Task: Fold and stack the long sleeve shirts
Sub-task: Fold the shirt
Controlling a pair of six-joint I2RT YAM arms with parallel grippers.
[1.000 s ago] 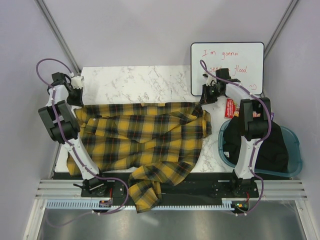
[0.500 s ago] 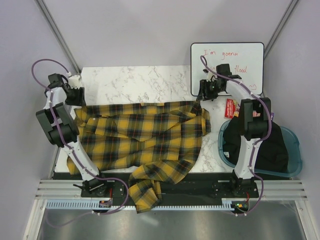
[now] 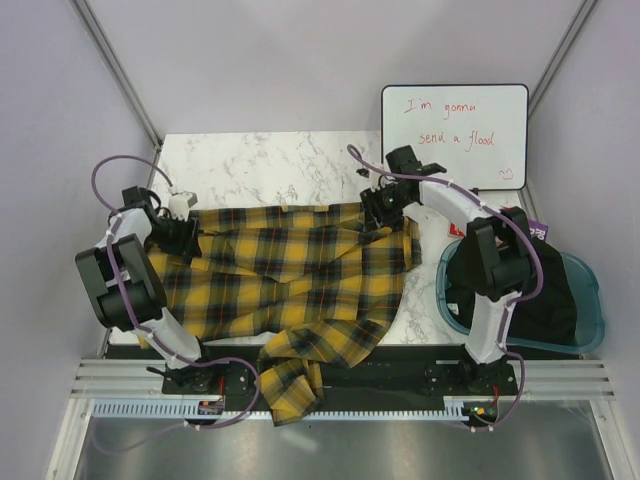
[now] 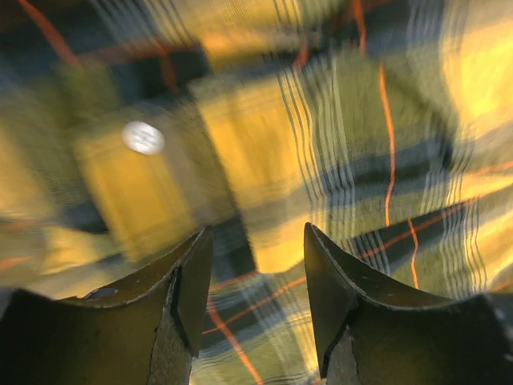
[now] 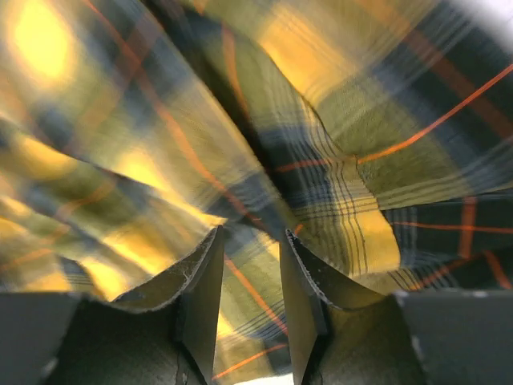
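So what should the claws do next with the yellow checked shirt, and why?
Probably dip both claws and pinch the cloth. The left claw and right claw hang open just over the shirt, near its far edge, holding nothing. The shirt lies spread out, unfolded, so folding likely needs a grip first.

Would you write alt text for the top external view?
A yellow-and-black plaid shirt lies spread on a marble table, one sleeve off the near edge. The left hand and right hand are over its far corners; a whiteboard and teal bin sit right.
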